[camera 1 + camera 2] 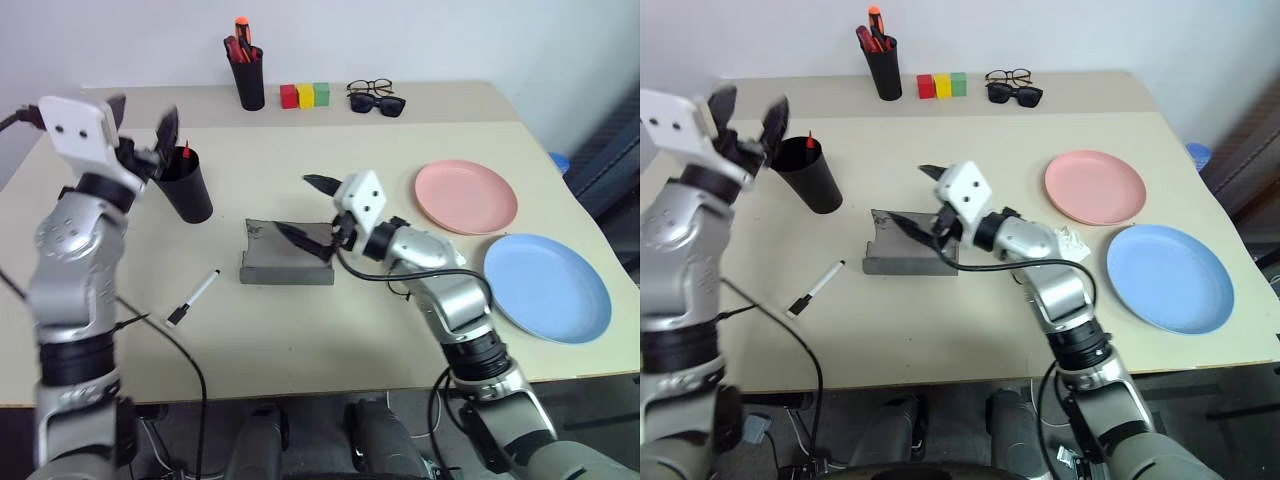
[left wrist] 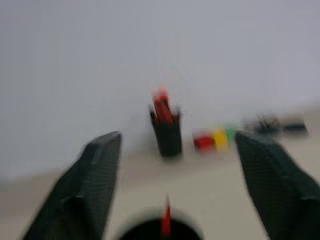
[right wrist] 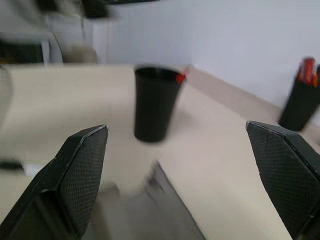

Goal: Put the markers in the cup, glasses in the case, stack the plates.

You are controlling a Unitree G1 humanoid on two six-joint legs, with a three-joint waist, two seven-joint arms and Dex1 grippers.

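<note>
The left gripper (image 1: 143,118) hangs at the upper left of the head view, just above the black cup (image 1: 187,186), its fingers (image 2: 82,190) spread wide and holding nothing. A red marker tip (image 1: 186,150) pokes up over the cup's rim. The white marker (image 1: 194,296) with its black cap lies flat on the worktop (image 1: 300,330) at lower left, well apart from the cup.

The right gripper (image 1: 308,208) sits mid-frame over the open grey case (image 1: 287,254), fingers (image 3: 75,175) also fully apart and empty; one fingertip is over the case's raised flap.

The pink plate (image 1: 466,196) and blue plate (image 1: 548,286) lie side by side at the right, unstacked. At the top edge stand a pen pot (image 1: 246,72), coloured blocks (image 1: 305,95), and the glasses (image 1: 370,87) beside dark sunglasses (image 1: 377,103).
</note>
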